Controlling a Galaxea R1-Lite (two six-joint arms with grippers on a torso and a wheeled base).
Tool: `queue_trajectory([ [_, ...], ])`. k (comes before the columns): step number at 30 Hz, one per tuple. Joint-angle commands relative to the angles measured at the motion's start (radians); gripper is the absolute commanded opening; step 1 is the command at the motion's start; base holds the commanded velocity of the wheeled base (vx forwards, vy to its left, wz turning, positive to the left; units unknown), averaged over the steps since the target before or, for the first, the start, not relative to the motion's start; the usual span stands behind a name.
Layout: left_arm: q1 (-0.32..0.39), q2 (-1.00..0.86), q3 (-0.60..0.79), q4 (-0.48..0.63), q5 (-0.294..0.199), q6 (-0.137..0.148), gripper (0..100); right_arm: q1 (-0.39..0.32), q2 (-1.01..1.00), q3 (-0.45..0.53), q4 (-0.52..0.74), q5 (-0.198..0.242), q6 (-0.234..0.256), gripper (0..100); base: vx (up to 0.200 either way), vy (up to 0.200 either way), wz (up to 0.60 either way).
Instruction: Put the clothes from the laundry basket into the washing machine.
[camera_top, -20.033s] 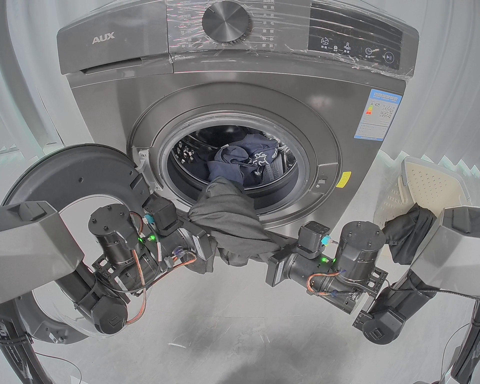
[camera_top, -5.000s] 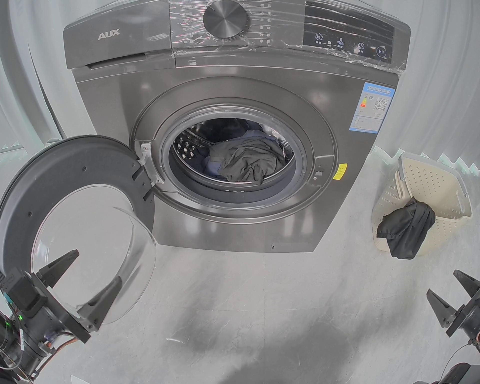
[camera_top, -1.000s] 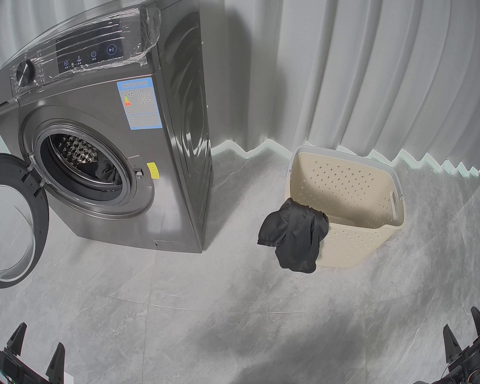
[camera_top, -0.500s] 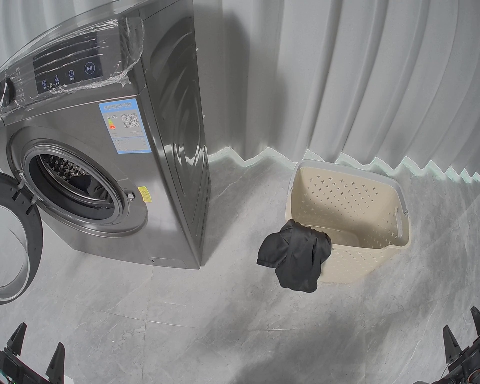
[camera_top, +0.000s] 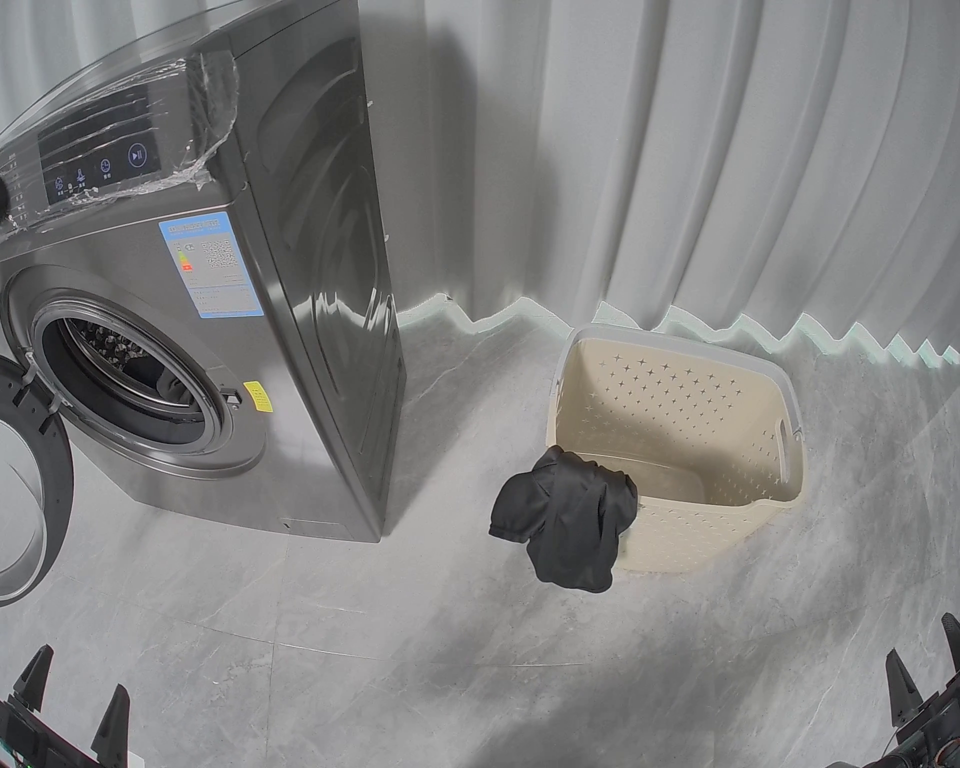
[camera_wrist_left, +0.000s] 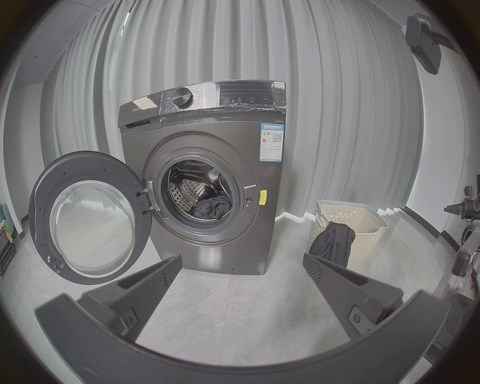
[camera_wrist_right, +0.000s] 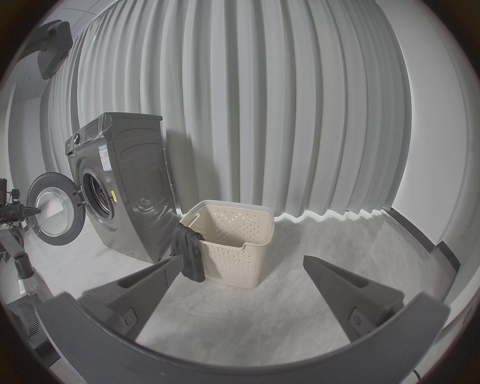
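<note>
This looks like a laundry corner set up in a test room. A washer (camera_top: 200, 330) with its door (camera_top: 55, 480) open stands on a grey floor (camera_top: 450, 640). A basket (camera_top: 668, 400) sits near it. White curtains (camera_top: 700, 150) hang behind, and plastic wrap (camera_top: 120, 130) covers the washer's top.
</note>
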Motion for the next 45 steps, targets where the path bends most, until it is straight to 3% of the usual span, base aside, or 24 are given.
queue_trajectory([
  [1,0.000,-0.015,0.016,0.000,-0.002,0.000,100,0.001,-0.012,0.015,0.000,0.000,0.000,100,0.000,-0.200,0.00],
  [14,0.000,-0.015,0.016,0.000,-0.004,0.001,100,-0.001,-0.012,0.016,0.000,0.008,-0.004,100,0.000,-0.015,0.00],
  [21,0.000,-0.015,0.016,0.000,-0.004,0.001,100,0.001,-0.014,0.016,-0.002,0.016,0.002,100,0.200,0.000,0.00],
  [23,0.000,-0.015,0.016,0.000,-0.004,0.000,100,0.001,-0.015,-0.018,-0.042,0.016,0.003,100,0.200,0.000,0.00],
  [25,0.000,-0.015,0.016,0.000,-0.004,0.000,100,0.002,-0.002,-0.130,-0.080,0.019,0.005,100,0.000,0.000,0.00],
  [27,0.000,-0.015,0.016,0.000,-0.004,0.000,100,0.016,0.094,-0.206,-0.061,0.029,0.014,100,0.000,0.000,0.00],
  [30,0.000,-0.015,0.016,0.000,-0.002,0.000,100,0.082,0.261,-0.194,-0.066,0.057,0.031,100,0.000,0.000,0.00],
  [35,0.000,-0.015,0.016,0.000,-0.004,-0.002,100,0.216,0.581,-0.194,-0.114,0.066,0.074,100,0.000,0.000,0.00],
  [36,0.000,-0.015,0.016,0.000,-0.004,-0.002,100,0.216,0.581,-0.194,-0.114,0.066,0.074,100,0.000,0.000,0.00],
  [37,0.000,-0.015,0.016,0.000,-0.002,-0.003,100,0.269,0.707,-0.203,-0.192,0.077,0.108,100,0.000,0.000,0.00],
  [38,0.000,-0.015,0.016,0.000,-0.002,-0.003,100,0.277,0.730,-0.206,-0.207,0.078,0.115,100,0.000,0.000,0.00],
  [39,0.000,-0.015,0.016,0.000,-0.002,-0.005,100,0.309,0.856,-0.219,-0.308,0.080,0.166,100,0.000,0.000,0.00],
  [40,0.000,-0.015,0.016,0.000,-0.002,-0.005,100,0.309,0.856,-0.219,-0.308,0.080,0.166,100,0.000,0.000,0.00],
  [41,0.000,-0.015,0.016,0.000,-0.004,-0.006,100,0.321,0.988,-0.231,-0.405,0.082,0.215,100,0.000,0.000,0.00],
  [45,0.000,-0.015,0.016,0.000,-0.004,-0.008,100,0.323,1.230,-0.239,-0.562,0.083,0.244,100,0.000,0.000,0.00],
])
